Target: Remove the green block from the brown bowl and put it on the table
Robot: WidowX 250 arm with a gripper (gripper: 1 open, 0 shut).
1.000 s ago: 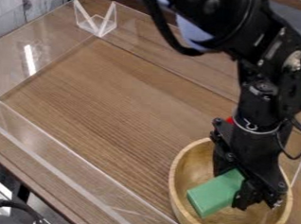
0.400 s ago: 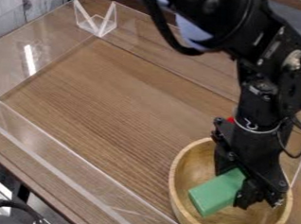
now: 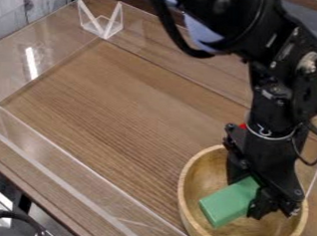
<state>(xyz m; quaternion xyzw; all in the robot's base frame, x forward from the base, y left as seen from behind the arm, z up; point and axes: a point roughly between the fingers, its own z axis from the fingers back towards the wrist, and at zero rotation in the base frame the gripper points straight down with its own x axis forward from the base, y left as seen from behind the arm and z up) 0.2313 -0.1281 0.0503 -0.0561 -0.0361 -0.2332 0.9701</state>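
Still inside the bowl [image 3: 190,206], the block [image 3: 225,205] has barely shifted, pinched in the narrowed gripper [image 3: 257,187], so lifting remains ahead.

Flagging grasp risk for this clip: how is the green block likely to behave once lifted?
The green block looks stiff, its edges straight and faces flat. It probably won't roll, being flat-sided and elongated. Gripped toward one end, with much of it sticking out from the gripper, it might tilt or pivot.
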